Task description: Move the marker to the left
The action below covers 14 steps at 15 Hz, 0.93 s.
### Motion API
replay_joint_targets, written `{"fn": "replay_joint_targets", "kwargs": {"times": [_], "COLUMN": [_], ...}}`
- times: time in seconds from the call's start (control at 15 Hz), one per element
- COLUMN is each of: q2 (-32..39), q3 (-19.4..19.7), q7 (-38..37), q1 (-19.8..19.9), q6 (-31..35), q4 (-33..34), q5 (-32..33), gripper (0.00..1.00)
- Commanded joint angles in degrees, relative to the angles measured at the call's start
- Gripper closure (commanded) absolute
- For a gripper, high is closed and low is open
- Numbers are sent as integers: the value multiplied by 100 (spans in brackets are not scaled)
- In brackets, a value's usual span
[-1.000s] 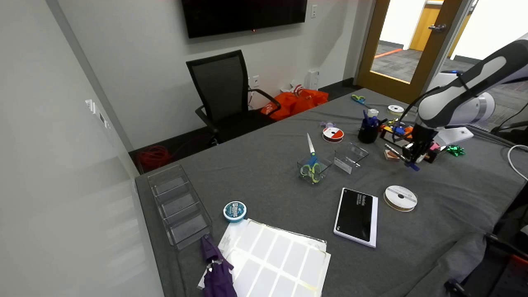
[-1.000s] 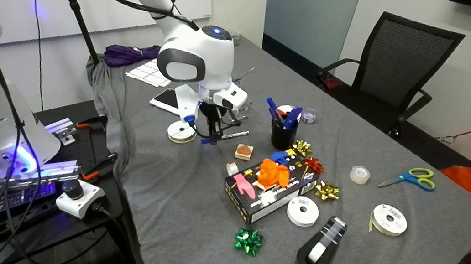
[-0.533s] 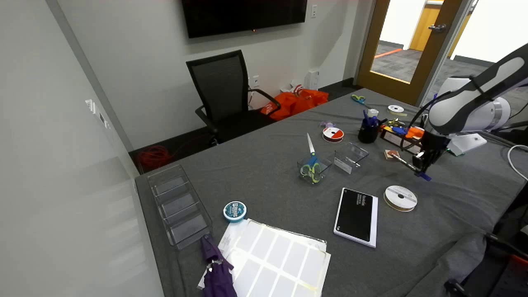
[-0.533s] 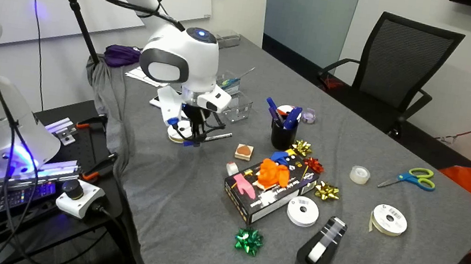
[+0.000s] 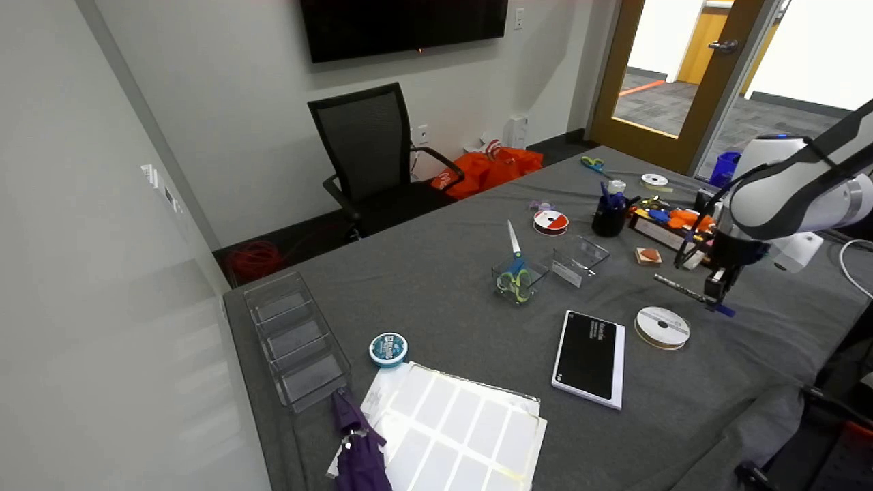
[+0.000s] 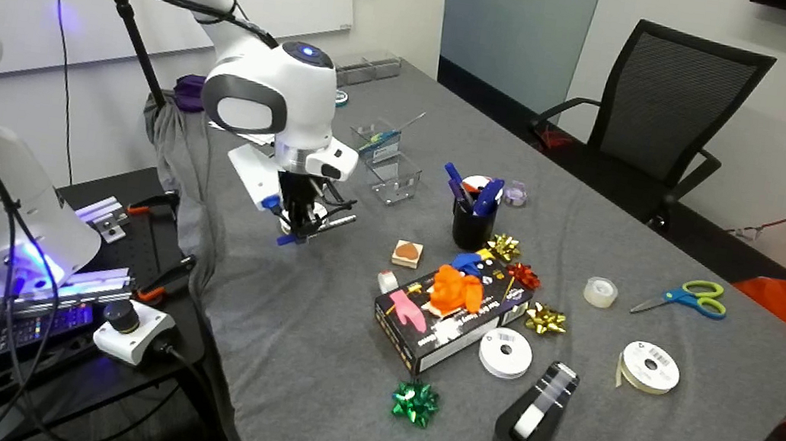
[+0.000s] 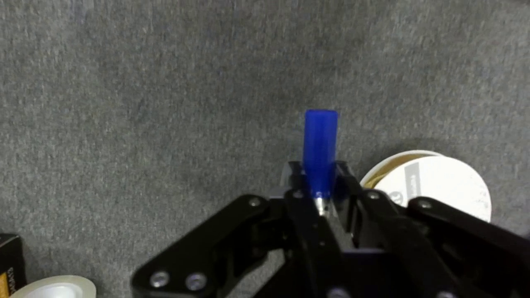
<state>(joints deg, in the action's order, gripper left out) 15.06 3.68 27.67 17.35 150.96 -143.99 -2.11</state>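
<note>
Presently, the gripper [image 7: 319, 174] is clamped on the marker [image 7: 321, 145] near its blue end; clearance above the cloth [image 7: 145, 103] is several centimetres. Risk: any swing toward the white spool [image 7: 441, 186] (wrist view, about four o'clock) could strike it and skew this off-centre hold.

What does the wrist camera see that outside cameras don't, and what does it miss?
Only the wrist view shows, close up, the gripper pinching the marker from both sides at its blue end. Only the exterior views show the black chair, the pen cup and the wooden block. All share the marker, the gripper and the white spool.
</note>
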Motion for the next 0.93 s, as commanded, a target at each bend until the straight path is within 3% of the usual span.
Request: {"fn": "replay_joint_targets", "kwargs": {"times": [0.0,0.4,0.87], "q2": [-316,-165,-445], "q3": [-16,-376,-971], "q7": [200,371,603], "q1": [-174,-300,-302], "q6": [290,877,757], "q4": [-453,-802,-1136], "q5": [221,-15,-699], "gripper": [95,95,95]}}
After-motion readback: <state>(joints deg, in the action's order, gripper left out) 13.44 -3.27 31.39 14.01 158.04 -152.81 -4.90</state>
